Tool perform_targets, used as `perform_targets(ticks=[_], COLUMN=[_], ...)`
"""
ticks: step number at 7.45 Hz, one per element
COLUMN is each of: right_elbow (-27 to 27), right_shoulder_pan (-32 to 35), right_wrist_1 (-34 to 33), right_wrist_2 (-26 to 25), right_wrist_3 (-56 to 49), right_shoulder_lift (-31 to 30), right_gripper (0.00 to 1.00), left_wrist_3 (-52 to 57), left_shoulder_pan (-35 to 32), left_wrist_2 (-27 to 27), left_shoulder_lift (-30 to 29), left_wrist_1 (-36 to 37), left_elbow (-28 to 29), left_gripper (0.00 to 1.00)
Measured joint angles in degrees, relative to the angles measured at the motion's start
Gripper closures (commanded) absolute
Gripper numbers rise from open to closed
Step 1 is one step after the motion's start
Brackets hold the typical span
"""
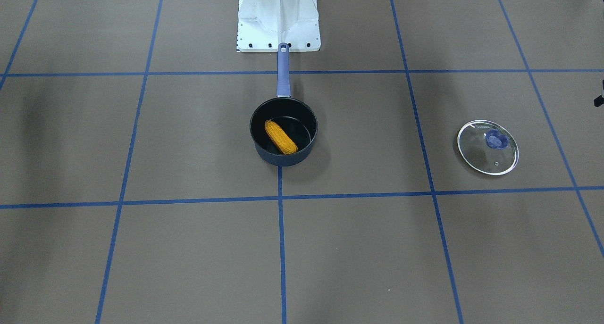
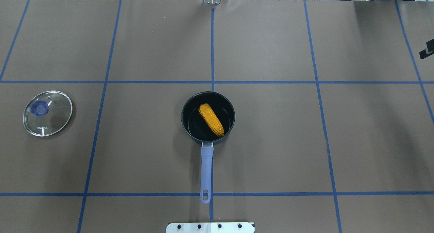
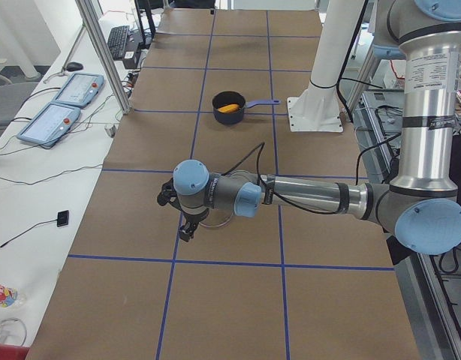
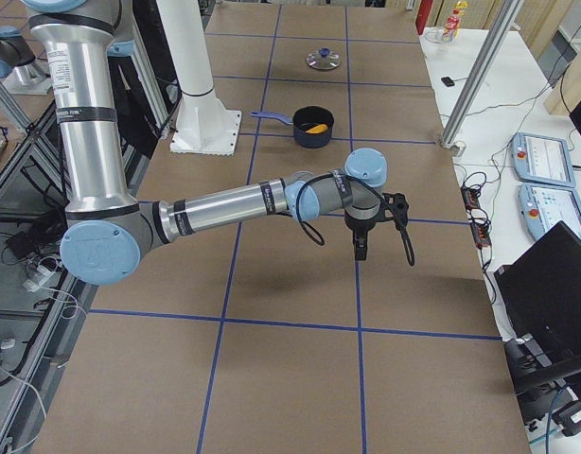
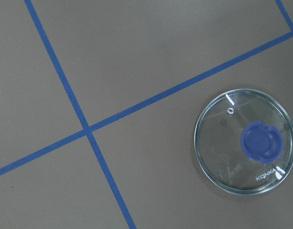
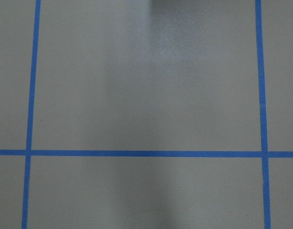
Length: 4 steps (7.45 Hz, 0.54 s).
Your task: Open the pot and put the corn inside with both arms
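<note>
The dark navy pot (image 1: 282,160) stands open in the middle of the table, its purple-blue handle (image 2: 206,165) pointing toward the robot base. The orange-yellow corn (image 1: 281,137) lies slanted inside it, also clear from overhead (image 2: 211,119). My left gripper (image 3: 184,225) hangs over the table near the glass lid, far from the pot; it is open. My right gripper (image 4: 361,248) hangs over bare table at the other side, points down and holds nothing visible; it is open.
The round glass lid (image 2: 51,117) with blue knob lies flat on the table far to my left, also in the left wrist view (image 5: 223,143). The white robot base (image 1: 278,17) stands behind the pot handle. Blue tape lines grid the brown table cover.
</note>
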Motion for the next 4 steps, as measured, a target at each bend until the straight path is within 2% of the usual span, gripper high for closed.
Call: perform_targets(ticks=[4], right_elbow=[-3.8], right_shoulder_pan=[-0.1], right_wrist_1=[0.8], right_wrist_2=[0.3], right_wrist_3=[0.0], right_shoulder_lift=[0.0], right_gripper=[0.0], left_wrist_3=[-0.2], left_shoulder_pan=[0.0], left_wrist_2=[0.2], left_shoulder_lift=[-0.9], left_wrist_1=[0.2], left_elbow=[2.5], left_gripper=[0.02])
